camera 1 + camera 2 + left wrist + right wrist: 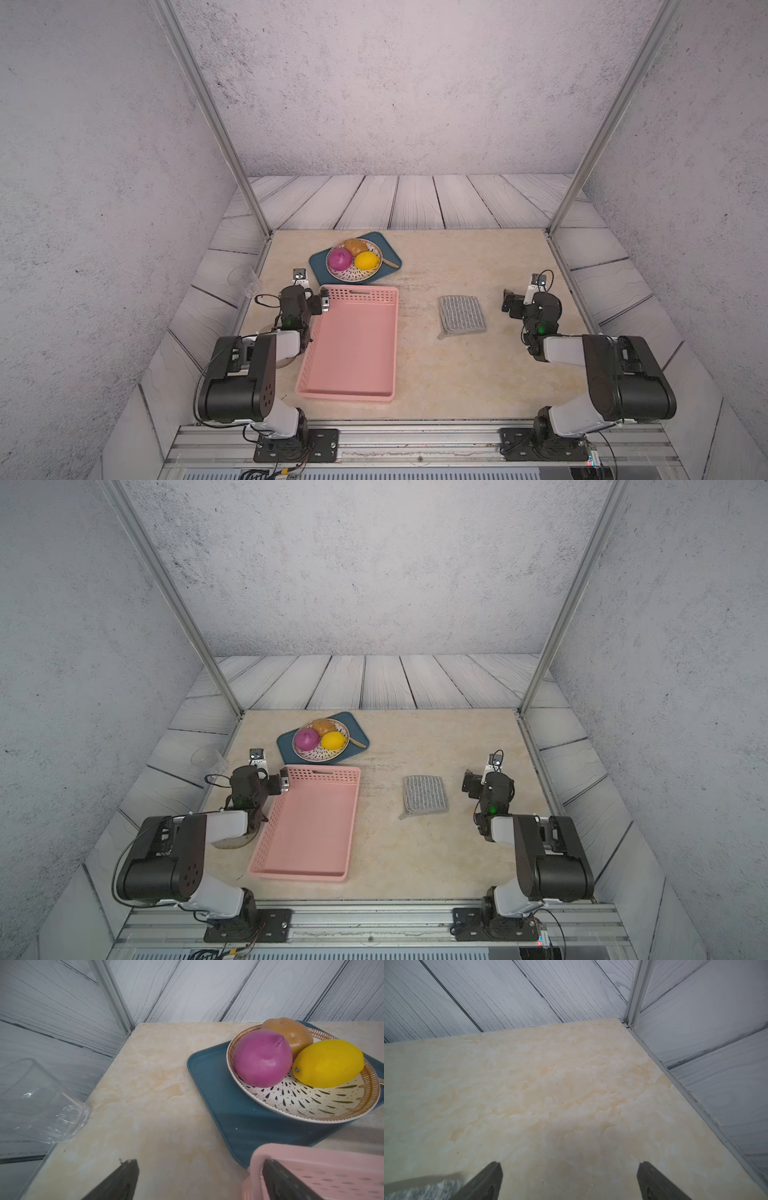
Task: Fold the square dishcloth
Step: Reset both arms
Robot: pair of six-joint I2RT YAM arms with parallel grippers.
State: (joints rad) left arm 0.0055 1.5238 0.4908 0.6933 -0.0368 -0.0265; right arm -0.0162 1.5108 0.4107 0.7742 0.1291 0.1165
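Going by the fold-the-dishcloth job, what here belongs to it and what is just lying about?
Job: square dishcloth, left gripper, right gripper (both open, empty).
Lying about: pink basket, blue tray, patterned plate, purple onion, lemon, potato, clear glass.

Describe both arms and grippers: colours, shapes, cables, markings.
The left arm and right arm match: bulky black joint housings, white links, a green light near each wrist, thin black cables looping outside. The left gripper and right gripper have flat, dark grey tapered fingers. No legible markings.
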